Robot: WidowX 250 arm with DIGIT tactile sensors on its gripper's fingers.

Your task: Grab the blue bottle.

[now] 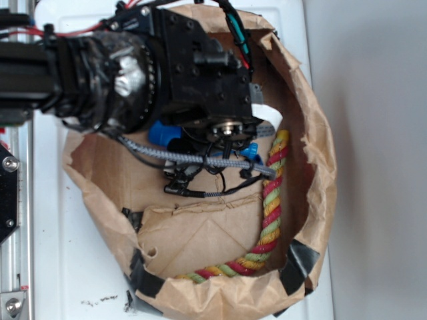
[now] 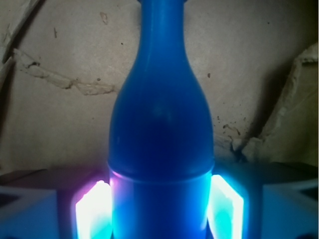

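Note:
The blue bottle (image 2: 159,124) fills the middle of the wrist view, neck pointing up, its cap cut off by the top edge, with brown paper behind it. My gripper (image 2: 159,209) is shut on its lower body, with both glowing pads (image 2: 92,214) pressed against its sides. In the exterior view the gripper (image 1: 223,137) reaches down into the paper bag. Only blue bits of the bottle (image 1: 163,133) show beneath the black gripper body; the fingers are hidden there.
A red-yellow-green twisted rope (image 1: 272,200) curves along the right and lower inside of the crumpled brown paper bag (image 1: 313,133). The bag's raised walls ring the gripper loosely. Cables (image 1: 200,160) hang under the wrist. The bag sits on a white surface (image 1: 53,233).

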